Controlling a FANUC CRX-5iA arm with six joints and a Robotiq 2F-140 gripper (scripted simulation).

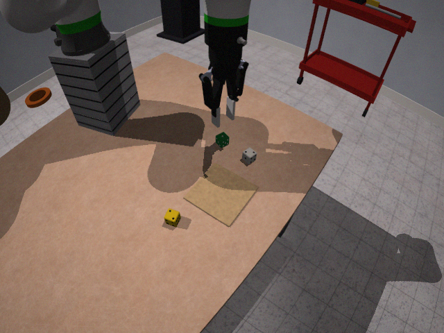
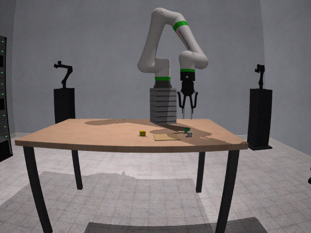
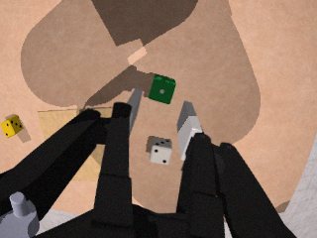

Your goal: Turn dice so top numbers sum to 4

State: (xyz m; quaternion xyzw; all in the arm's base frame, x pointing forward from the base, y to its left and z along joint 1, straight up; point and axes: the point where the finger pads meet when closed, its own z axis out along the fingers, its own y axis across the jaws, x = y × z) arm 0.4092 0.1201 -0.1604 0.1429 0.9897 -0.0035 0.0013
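Note:
A tan mat (image 1: 218, 200) (image 2: 163, 137) (image 3: 59, 122) lies flat on the table with no die on it. A green die (image 1: 222, 139) (image 2: 186, 130) (image 3: 161, 89) sits on the table just behind the mat's far corner, turned at an angle. A white die (image 1: 249, 155) (image 2: 189, 134) (image 3: 158, 151) lies to its right, also off the mat. A yellow die (image 1: 172, 216) (image 2: 142, 133) (image 3: 11, 126) lies on the table left of the mat. My gripper (image 1: 223, 118) (image 2: 187, 116) (image 3: 159, 107) hangs above the green die, fingers pointing down, narrowed with a gap and nothing between them.
The grey stacked robot pedestal (image 1: 94, 78) (image 2: 163, 105) stands at the table's back left. A red cart (image 1: 344, 71) and an orange ring (image 1: 37, 96) are on the floor beyond the table. The table's right edge runs close to the white die.

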